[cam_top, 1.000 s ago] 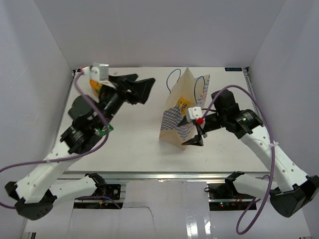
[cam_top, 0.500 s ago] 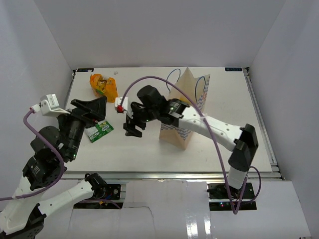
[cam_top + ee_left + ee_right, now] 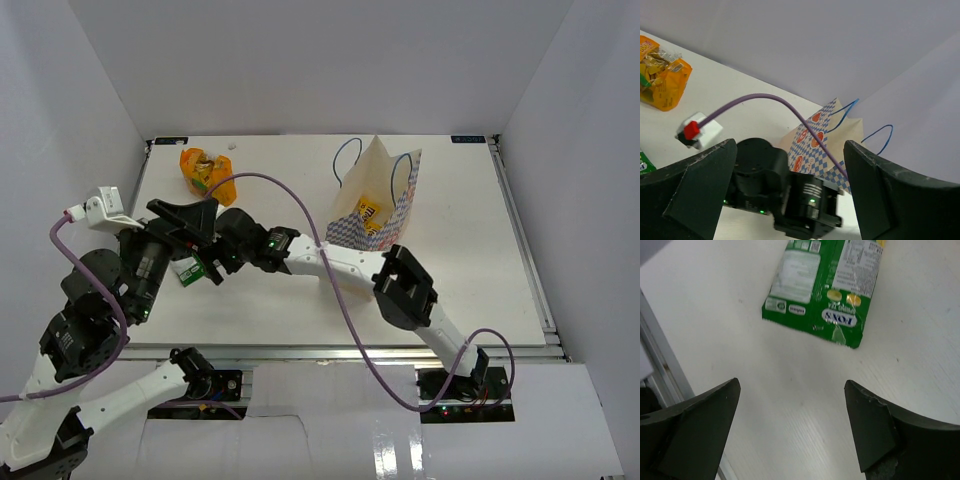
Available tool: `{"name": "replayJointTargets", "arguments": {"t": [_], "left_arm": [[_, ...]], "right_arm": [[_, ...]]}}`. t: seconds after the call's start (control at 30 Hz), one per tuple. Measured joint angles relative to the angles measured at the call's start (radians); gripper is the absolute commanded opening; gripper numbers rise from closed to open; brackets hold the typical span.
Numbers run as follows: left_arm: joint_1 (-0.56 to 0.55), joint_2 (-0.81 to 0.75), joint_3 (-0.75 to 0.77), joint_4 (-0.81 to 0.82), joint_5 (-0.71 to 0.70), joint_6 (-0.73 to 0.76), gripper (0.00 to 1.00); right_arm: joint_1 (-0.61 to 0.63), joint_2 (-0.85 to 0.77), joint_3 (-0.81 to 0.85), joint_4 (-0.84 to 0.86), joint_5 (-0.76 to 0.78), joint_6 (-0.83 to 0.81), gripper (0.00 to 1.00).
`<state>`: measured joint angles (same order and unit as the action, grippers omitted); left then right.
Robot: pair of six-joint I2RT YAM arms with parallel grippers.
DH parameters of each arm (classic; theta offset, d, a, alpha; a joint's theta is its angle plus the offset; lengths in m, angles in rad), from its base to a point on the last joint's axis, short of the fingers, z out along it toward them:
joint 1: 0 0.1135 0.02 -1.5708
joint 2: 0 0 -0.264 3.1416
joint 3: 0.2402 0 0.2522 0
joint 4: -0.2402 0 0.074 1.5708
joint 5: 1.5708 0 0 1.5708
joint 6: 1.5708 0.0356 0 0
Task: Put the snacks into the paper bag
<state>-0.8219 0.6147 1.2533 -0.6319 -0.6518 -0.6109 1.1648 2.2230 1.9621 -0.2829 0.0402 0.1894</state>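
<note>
The small green packet (image 3: 824,287) lies flat on the white table, partly hidden under the arms in the top view (image 3: 188,273). My right gripper (image 3: 791,382) is open and empty, hovering just short of the packet, reached far left across the table (image 3: 207,266). My left gripper (image 3: 188,212) is open and empty, raised above the table's left side (image 3: 789,144). The crinkly orange-yellow bag (image 3: 207,172) lies at the back left (image 3: 660,75). The paper bag (image 3: 378,195) stands upright mid-table with a yellow candy pack (image 3: 369,213) showing inside. The dark brown bar is out of view.
The right arm's black wrist (image 3: 790,192) and purple cable (image 3: 290,195) stretch between the paper bag (image 3: 822,145) and my left gripper. White walls close in the table on three sides. The table's metal front rail (image 3: 662,370) runs close by the green packet.
My right arm has swung from beside the paper bag far to the left, ending over the green packet. My left arm pulled back from near the orange bag to the left side.
</note>
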Motion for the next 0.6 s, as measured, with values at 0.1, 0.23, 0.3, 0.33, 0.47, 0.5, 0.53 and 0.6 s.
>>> {"name": "replayJointTargets", "arguments": {"t": [0.1, 0.23, 0.3, 0.33, 0.47, 0.5, 0.53, 0.6], "left_arm": [[0.000, 0.000, 0.003, -0.001, 0.035, -0.004, 0.98], [0.000, 0.000, 0.003, -0.005, 0.080, -0.022, 0.98], [0.000, -0.003, 0.002, -0.007, 0.101, -0.031, 0.98], [0.000, -0.007, 0.000, -0.008, 0.112, -0.037, 0.98], [0.000, -0.036, -0.027, -0.014, 0.137, -0.053, 0.98], [0.000, -0.044, -0.034, -0.015, 0.141, -0.057, 0.98], [0.000, -0.050, -0.039, -0.019, 0.145, -0.060, 0.98], [0.000, -0.062, -0.048, -0.020, 0.148, -0.065, 0.98]], "right_arm": [[0.002, 0.137, 0.152, 0.050, 0.048, 0.089, 0.92], [-0.005, 0.280, 0.285, 0.130, 0.116, 0.160, 0.98], [-0.007, 0.325, 0.311, 0.156, 0.139, 0.181, 0.98], [-0.009, 0.343, 0.317, 0.163, 0.150, 0.192, 0.98], [-0.014, 0.399, 0.328, 0.185, 0.183, 0.204, 0.98], [-0.015, 0.410, 0.330, 0.190, 0.191, 0.204, 0.98], [-0.016, 0.422, 0.334, 0.196, 0.197, 0.203, 0.98], [-0.018, 0.451, 0.347, 0.220, 0.206, 0.198, 0.98]]}}
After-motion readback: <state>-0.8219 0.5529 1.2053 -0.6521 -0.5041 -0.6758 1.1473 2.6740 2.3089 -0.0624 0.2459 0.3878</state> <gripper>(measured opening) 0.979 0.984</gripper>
